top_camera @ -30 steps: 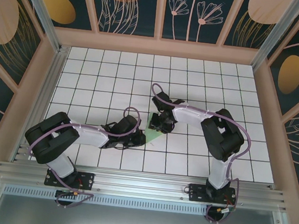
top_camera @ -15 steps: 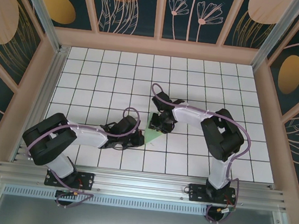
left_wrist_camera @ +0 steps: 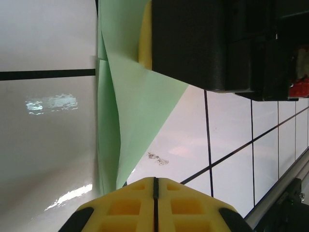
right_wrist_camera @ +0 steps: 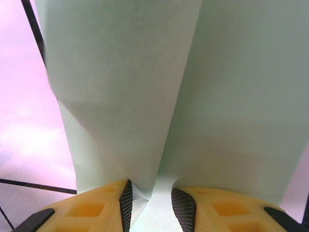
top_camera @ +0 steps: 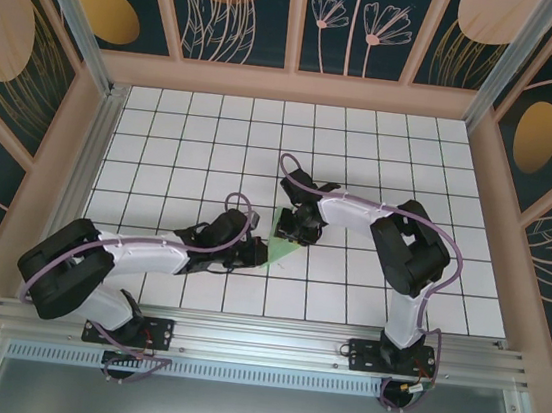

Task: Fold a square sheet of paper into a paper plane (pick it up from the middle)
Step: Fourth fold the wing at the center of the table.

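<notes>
left arm has risen higher over the white tiled bench (top_camera: 194, 136), and its clenched left claw (top_camera: 256, 254) now hovers by the edge of the thin light green folded paper sheet (top_camera: 284, 252). right claw (top_camera: 294, 231) sits parted, pinning it mid-bench. looks like crease pressing, with the plane far from done.

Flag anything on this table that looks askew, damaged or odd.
The green paper is not lying flat: along its left edge the folded layers seem to gape and bow up off the table. A small grey scuff marks the white surface beside the sheet. Nothing looks torn.
</notes>
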`<state>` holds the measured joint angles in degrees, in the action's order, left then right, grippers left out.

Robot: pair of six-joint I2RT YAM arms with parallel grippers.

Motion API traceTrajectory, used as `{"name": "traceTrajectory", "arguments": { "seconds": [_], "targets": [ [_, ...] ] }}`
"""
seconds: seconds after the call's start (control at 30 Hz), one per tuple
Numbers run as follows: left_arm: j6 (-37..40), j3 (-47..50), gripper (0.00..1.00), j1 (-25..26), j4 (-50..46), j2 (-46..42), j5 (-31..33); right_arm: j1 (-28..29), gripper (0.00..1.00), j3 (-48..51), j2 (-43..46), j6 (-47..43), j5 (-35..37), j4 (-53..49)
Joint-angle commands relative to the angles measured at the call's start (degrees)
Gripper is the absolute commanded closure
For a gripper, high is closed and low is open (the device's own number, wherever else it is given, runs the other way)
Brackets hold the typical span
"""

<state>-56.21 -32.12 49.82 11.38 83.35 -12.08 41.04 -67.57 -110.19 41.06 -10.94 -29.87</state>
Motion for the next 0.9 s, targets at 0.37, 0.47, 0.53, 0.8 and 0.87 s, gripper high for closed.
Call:
{"name": "traceTrajectory", "arguments": {
  "seconds": [0.37, 0.47, 0.53, 0.8, 0.87],
  "targets": [
    [-0.6, -4.1, 0.91, 1.8, -1.8, 8.1, -1.2, -0.5, 0.63, 5.1, -9.8, 0.7, 9.2, -1.8],
    [-1.0, -3.4, 0.91, 1.8, -2.1, 7.6, -0.3, -0.5, 0.63, 5.2, -9.9, 0.7, 9.1, -1.7],
    [-1.3, -3.0, 0.91, 1.9, -2.2, 7.3, 0.3, -0.5, 0.63, 5.2, -10.0, 0.7, 9.2, -1.7],
    [-3.5, -1.7, 0.93, 1.8, -1.1, 6.6, 2.7, -0.5, 0.63, 5.2, -10.1, 0.7, 9.2, -1.7],
    [-3.7, -1.4, 0.93, 1.8, -0.9, 6.5, 3.0, -0.5, 0.63, 5.3, -10.1, 0.7, 9.3, -1.7]
  ]
}}
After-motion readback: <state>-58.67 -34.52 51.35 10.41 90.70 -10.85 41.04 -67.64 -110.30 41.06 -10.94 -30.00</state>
